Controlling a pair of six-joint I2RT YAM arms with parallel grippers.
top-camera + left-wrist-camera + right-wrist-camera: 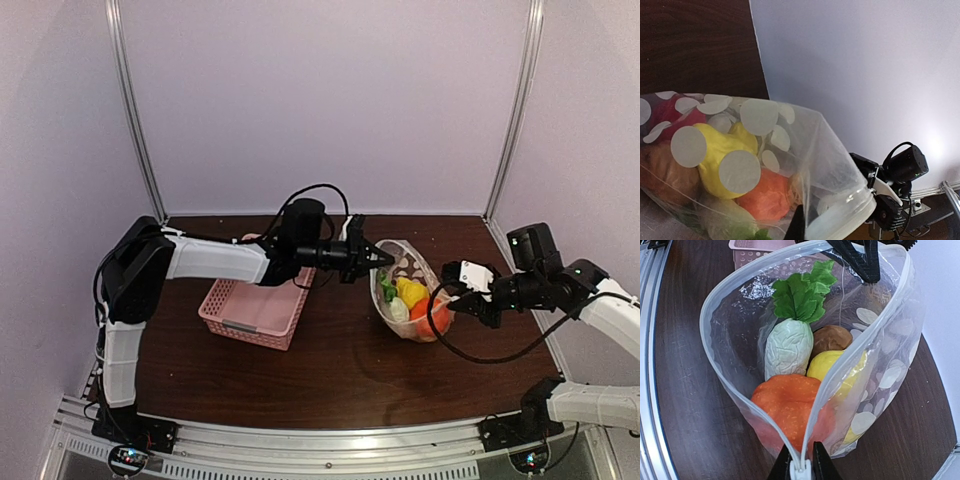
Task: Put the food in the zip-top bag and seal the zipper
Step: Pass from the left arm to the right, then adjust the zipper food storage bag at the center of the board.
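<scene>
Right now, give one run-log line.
left gripper: shut, tips inside zip-top bag | right gripper: shut on zipper | food: bagged | seal: open

a table (330,370) is shown from above, backed by a wall (330,100). a basket (255,310) is set left of centre, partly under the left arm (215,258). to its right, near but apart, the zip-top bag (405,262) is between the two grippers. its far-left rim is crossed by the left gripper's closed tips. its near-right end, where the two sides of the zipper (707,315) run together, is pinched by the right gripper (458,297). the food (412,298) is piled inside the bag, with a leafy vegetable (790,345) standing in the middle and other pieces packed before and beside it.
</scene>
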